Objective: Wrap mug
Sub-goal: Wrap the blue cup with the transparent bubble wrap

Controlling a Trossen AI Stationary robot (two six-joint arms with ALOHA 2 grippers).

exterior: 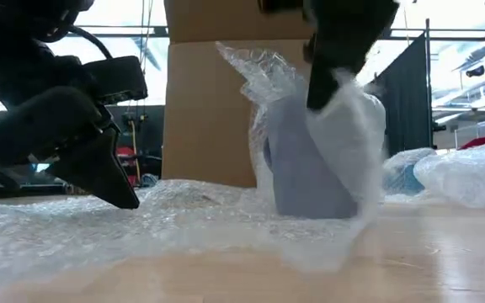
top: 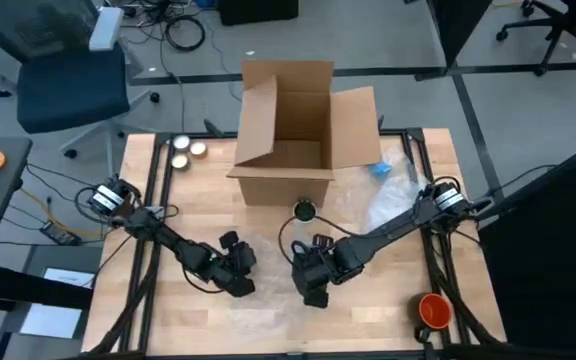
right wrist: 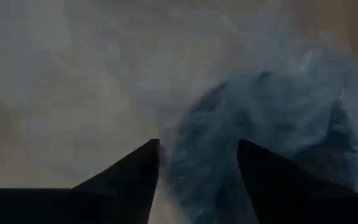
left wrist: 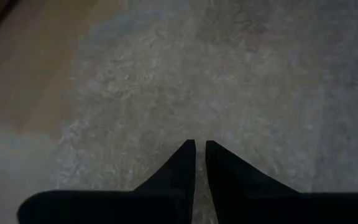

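**Mug half-swathed, wrap still loose**

While the mug [exterior: 310, 168] stood upright on the bubble wrap [exterior: 99, 227] near the middle of the table [top: 388, 320], just in front of the cardboard box [top: 288, 130], one flap of the sheet was already drawn up over it. The step in hand looked to be folding that flap round the mug. To do it well, I judged, the sheet should be pulled snug over the top and down the far side without tipping the mug, while the flat part of the wrap was pinned so it could not slide.

The right gripper [right wrist: 197, 163] hung over the mug with its jaws well apart — the raised wrap lay between and against them, though whether they truly gripped it could not be told. The left gripper [left wrist: 200, 149] was beside the mug, tips down at the flat sheet, jaws nearly closed with only a sliver between them and nothing seen held.
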